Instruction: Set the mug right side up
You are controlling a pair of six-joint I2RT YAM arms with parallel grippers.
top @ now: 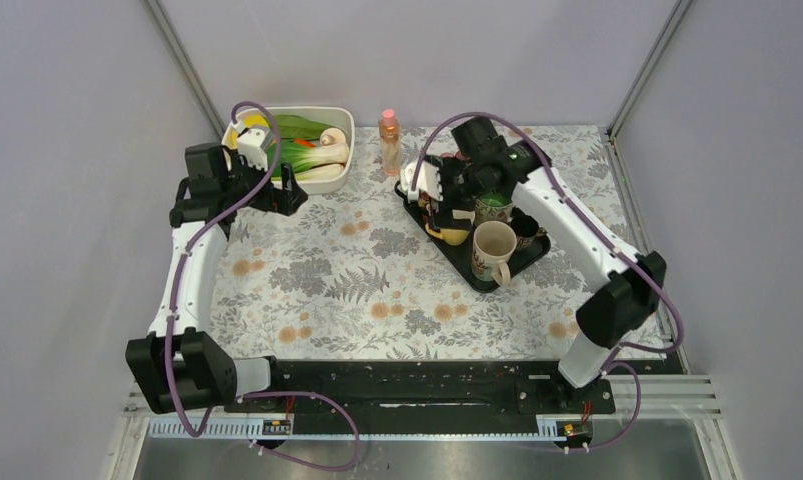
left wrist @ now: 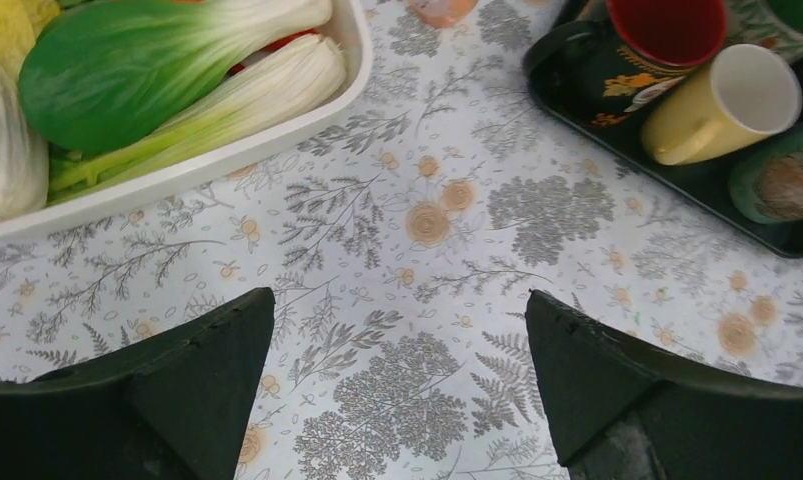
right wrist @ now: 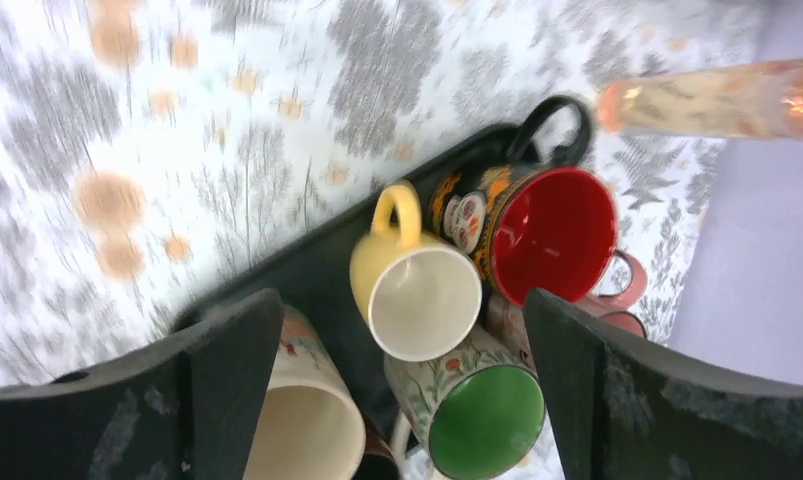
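Several mugs stand mouth up on a black tray [top: 482, 281]: a yellow mug [right wrist: 417, 290], a black mug with a red inside [right wrist: 547, 230], a floral mug with a green inside [right wrist: 482, 405], a tall cream mug [top: 494, 248] and a pink one [right wrist: 622, 290]. I cannot tell which is the task's mug. My right gripper [top: 445, 205] hovers open over the tray's far left end, its fingers [right wrist: 227, 380] spread wide above the yellow and green mugs with nothing held. My left gripper [top: 289, 190] is open over the tablecloth beside the white bin, empty.
A white bin [top: 342, 125] of bok choy and other vegetables sits at the back left. An orange bottle [top: 389, 140] stands just behind the tray. The floral tablecloth [top: 357, 280] covers the middle. Grey walls close in the back and sides.
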